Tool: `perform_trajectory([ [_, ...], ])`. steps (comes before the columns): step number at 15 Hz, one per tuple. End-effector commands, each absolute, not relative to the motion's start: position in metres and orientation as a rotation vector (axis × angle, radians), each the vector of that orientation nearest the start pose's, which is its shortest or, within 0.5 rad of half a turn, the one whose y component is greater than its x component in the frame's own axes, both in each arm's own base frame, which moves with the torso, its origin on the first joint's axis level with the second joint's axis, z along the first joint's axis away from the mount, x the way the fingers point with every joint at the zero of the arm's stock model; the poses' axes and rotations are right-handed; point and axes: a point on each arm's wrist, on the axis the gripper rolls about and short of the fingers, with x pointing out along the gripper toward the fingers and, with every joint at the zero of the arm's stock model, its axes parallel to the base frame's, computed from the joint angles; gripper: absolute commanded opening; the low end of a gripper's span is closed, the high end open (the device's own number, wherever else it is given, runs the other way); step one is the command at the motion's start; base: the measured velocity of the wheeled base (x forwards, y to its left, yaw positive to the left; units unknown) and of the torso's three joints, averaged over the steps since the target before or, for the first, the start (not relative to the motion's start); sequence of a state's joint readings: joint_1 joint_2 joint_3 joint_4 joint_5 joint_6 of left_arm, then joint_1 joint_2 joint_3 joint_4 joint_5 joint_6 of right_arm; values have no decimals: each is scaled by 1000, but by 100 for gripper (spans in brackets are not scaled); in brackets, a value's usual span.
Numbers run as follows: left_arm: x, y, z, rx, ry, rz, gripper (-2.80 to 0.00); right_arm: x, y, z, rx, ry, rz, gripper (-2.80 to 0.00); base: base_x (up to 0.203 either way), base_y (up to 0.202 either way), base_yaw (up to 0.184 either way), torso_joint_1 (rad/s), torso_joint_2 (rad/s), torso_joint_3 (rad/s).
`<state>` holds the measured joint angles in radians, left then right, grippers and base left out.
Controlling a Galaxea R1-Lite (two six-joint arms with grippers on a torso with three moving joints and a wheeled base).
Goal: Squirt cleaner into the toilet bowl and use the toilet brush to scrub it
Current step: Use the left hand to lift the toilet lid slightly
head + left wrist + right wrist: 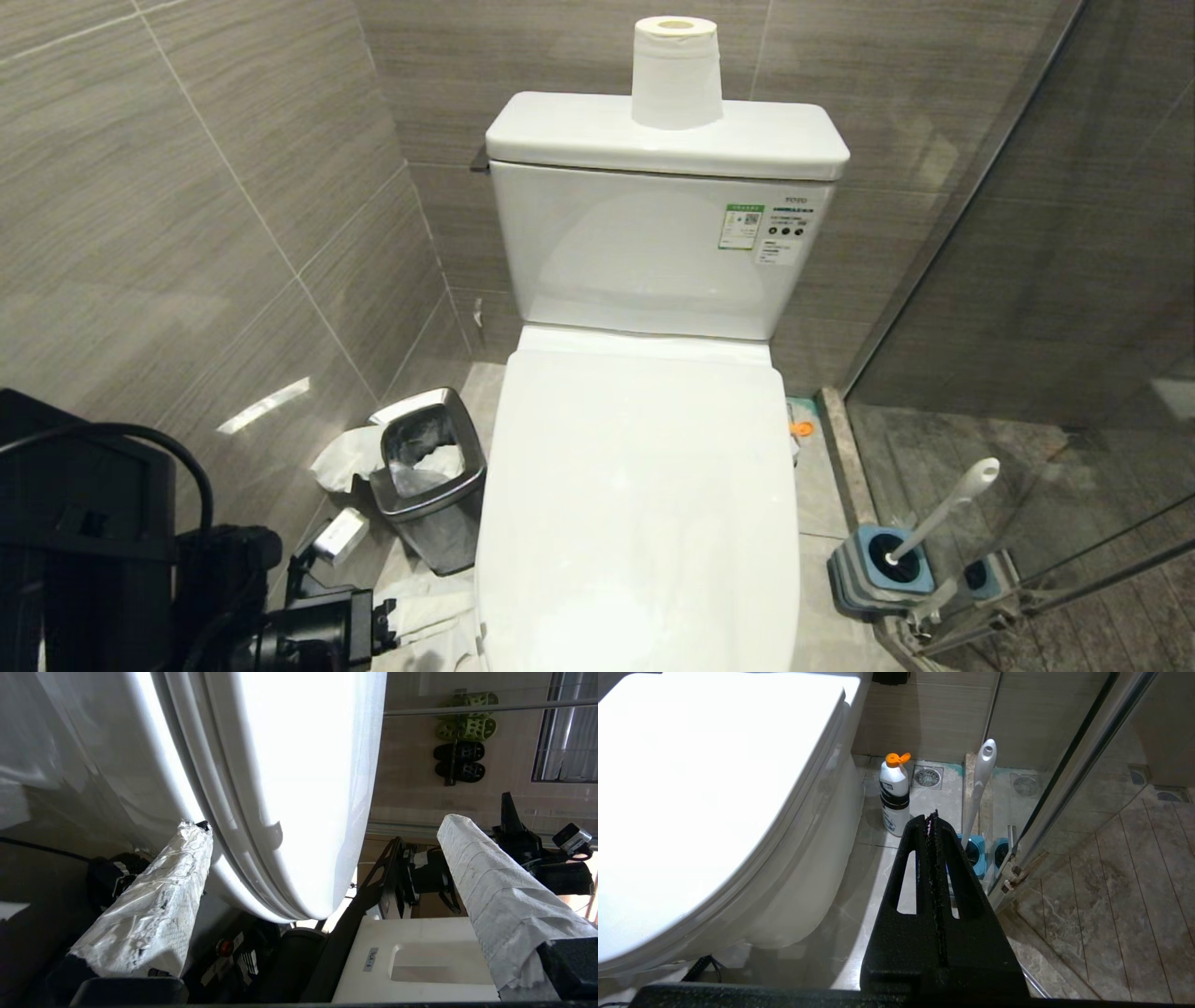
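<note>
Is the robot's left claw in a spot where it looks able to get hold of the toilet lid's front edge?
Probably yes. The left gripper is open, its wrapped fingers straddling the closed toilet lid's front edge, with nothing between them.

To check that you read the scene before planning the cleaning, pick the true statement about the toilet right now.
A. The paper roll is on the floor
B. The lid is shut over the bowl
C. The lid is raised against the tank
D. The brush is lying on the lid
B: in the head view the lid lies flat over the toilet bowl, while the toilet brush stands in its holder on the floor.
</note>
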<state>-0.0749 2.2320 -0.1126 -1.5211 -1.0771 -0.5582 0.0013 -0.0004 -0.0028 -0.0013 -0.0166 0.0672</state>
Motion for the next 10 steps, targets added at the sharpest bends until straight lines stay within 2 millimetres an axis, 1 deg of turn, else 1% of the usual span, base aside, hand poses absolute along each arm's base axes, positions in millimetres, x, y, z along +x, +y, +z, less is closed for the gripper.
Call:
perform_trajectory([
  [1, 231, -42, -2, -775, 861, -969, 0, -23, 0, 76, 68, -4, -15, -280, 0, 0, 0, 0, 0, 0],
  [5, 235, -51, -14, -749, 890, -891, 0, -23, 0, 76, 68, -5, -15, -280, 0, 0, 0, 0, 0, 0],
  [10, 232, -56, -14, -741, 900, -911, 0, -23, 0, 76, 68, -4, -15, -280, 0, 0, 0, 0, 0, 0],
])
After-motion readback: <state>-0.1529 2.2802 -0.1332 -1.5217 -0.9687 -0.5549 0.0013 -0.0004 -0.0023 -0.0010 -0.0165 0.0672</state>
